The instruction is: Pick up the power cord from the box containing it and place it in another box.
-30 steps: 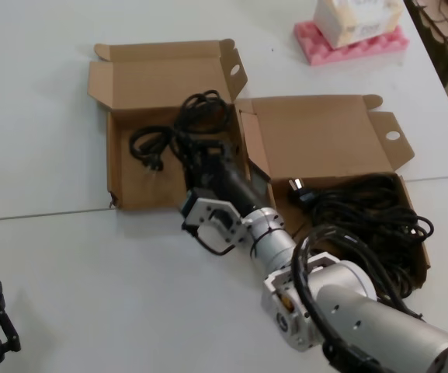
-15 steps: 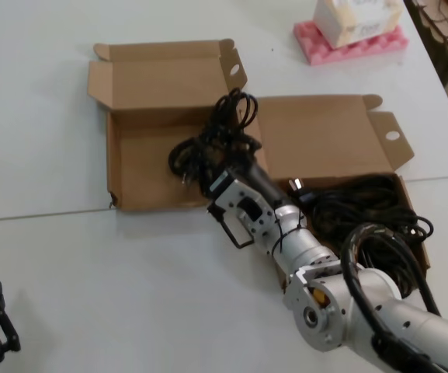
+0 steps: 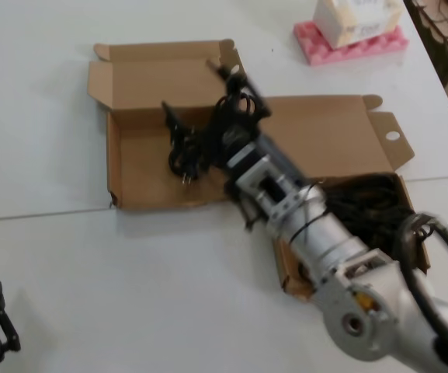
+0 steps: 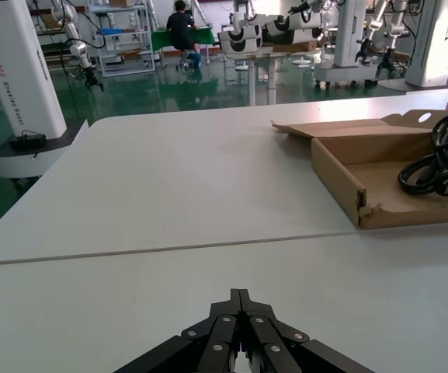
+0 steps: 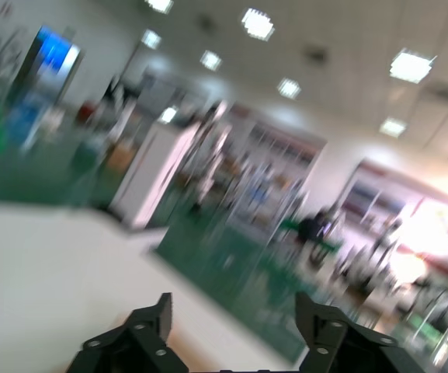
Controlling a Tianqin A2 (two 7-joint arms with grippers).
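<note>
Head view showed me the power cord [image 3: 208,132], a black bundle lying in the squarish box [image 3: 142,175], with its plug [image 3: 183,167] on the box floor. My right gripper [image 3: 235,136] had its jaws open, clear of the cord. Just beside that box sat the wider box [image 3: 324,132], and a big pile of black cables [image 3: 371,210] lay inside it. A pink foam pad [image 3: 348,43] rested far back on the white table [image 3: 130,272]. My left gripper [image 4: 239,315] waited low over the table, near me, with its jaws pressed together and holding nothing.
</note>
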